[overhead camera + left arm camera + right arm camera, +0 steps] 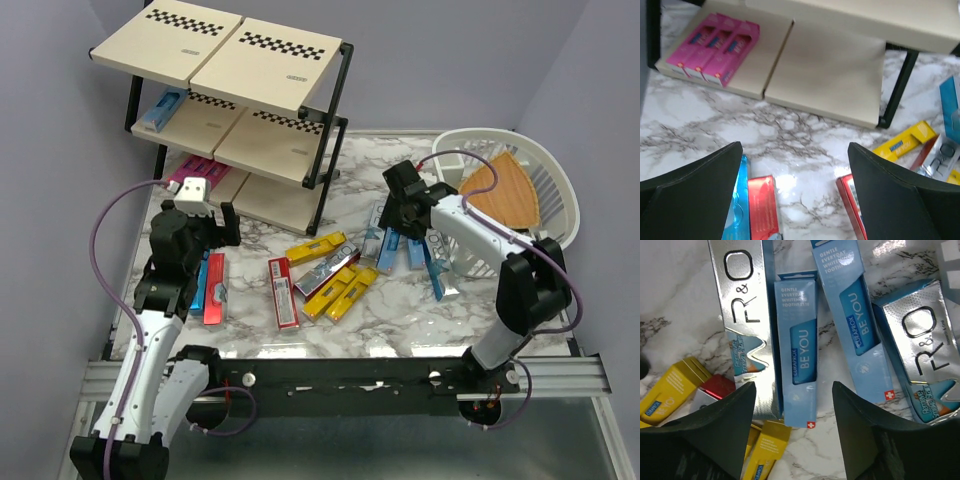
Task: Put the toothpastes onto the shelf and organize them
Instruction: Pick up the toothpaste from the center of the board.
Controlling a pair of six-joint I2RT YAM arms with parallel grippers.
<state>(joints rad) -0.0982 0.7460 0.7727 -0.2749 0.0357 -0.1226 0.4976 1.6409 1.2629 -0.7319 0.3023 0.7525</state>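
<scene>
The shelf (240, 60) stands at the back left. It holds a light blue toothpaste (160, 112) on the middle tier and pink toothpastes (190, 170) on the bottom board (825, 80), which also show in the left wrist view (715, 47). My left gripper (205, 218) is open and empty above the marble, between a red box (762, 205) and another red box (852, 200). My right gripper (392, 212) is open over the light blue and silver boxes. A light blue box (797, 365) lies between its fingers (725, 410), not gripped.
Red, yellow and silver boxes (320, 275) lie loose mid-table. A blue and a red box (210, 287) lie by the left arm. A white basket (555, 175) with a wooden wedge (505, 190) stands at the back right. Silver boxes (742, 315) flank the blue ones.
</scene>
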